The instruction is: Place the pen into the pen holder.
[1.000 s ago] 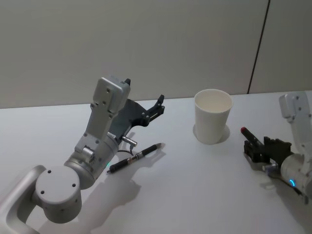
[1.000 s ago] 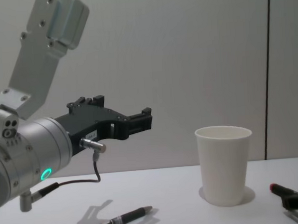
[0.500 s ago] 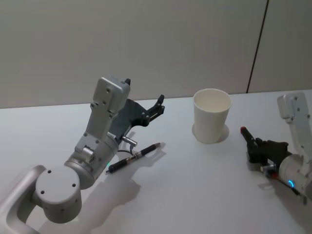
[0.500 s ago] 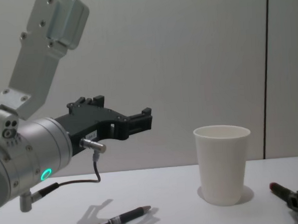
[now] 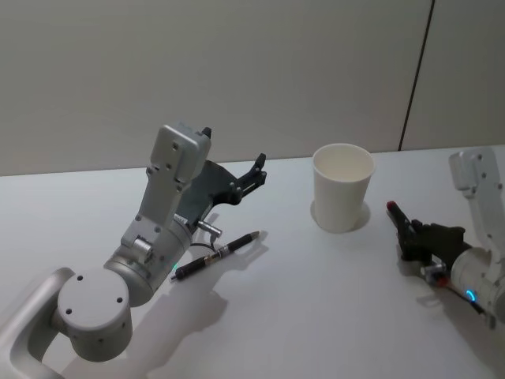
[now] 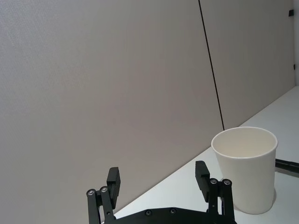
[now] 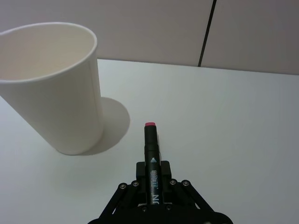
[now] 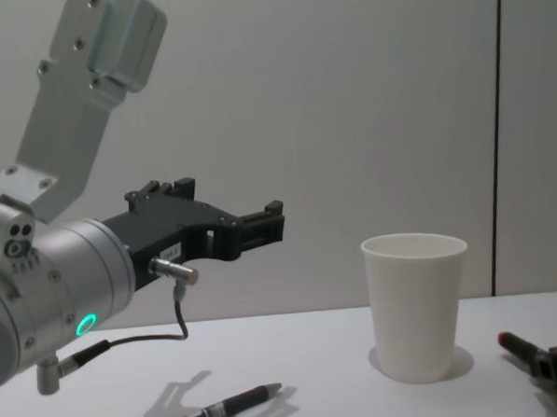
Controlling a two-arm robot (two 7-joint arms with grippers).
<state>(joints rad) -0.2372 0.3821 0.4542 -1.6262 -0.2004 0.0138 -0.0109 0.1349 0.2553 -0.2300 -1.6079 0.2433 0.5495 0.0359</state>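
The pen holder [image 5: 342,187] is a white paper cup standing upright at the back of the white table, also seen as the cup [image 7: 51,88] [image 8: 415,309] [image 6: 245,168]. My right gripper [image 5: 414,235] [image 7: 153,179] is low over the table to the cup's right. It is shut on a black pen with a red end [image 7: 151,144] [image 8: 517,346], which points toward the cup. A second black pen [image 5: 217,255] [image 8: 219,412] lies flat on the table under my left arm. My left gripper [image 5: 258,170] [image 6: 158,175] hangs open above the table, holding nothing.
The table [image 5: 316,300] is bare white with free room in the middle and in front of the cup. A grey wall with a dark vertical seam [image 5: 414,75] rises just behind it.
The right gripper has turned and risen slightly with its pen, the red end edging toward the cup. The left arm and the lying pen have not moved.
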